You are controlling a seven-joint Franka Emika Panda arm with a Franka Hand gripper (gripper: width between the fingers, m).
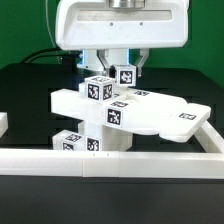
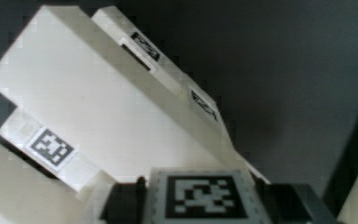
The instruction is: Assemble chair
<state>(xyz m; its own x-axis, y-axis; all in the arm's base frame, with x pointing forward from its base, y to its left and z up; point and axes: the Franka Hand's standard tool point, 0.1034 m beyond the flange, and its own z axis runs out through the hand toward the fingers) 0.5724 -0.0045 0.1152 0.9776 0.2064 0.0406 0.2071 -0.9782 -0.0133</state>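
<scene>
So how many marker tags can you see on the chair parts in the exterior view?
10 tags: three up top, three mid-stack, one at the slab's right end, three low down. More may be hidden.

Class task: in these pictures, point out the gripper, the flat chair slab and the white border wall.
Gripper point(image 1: 113, 70), exterior view, between its fingertips.
Slab point(image 1: 160, 115), exterior view, top face.
Border wall point(image 1: 110, 160), exterior view, front rail.

Tagged white cube point(image 2: 202, 194), seemingly between the end effector point(image 2: 201, 198) fingers, above tilted white slabs point(image 2: 105, 100).
</scene>
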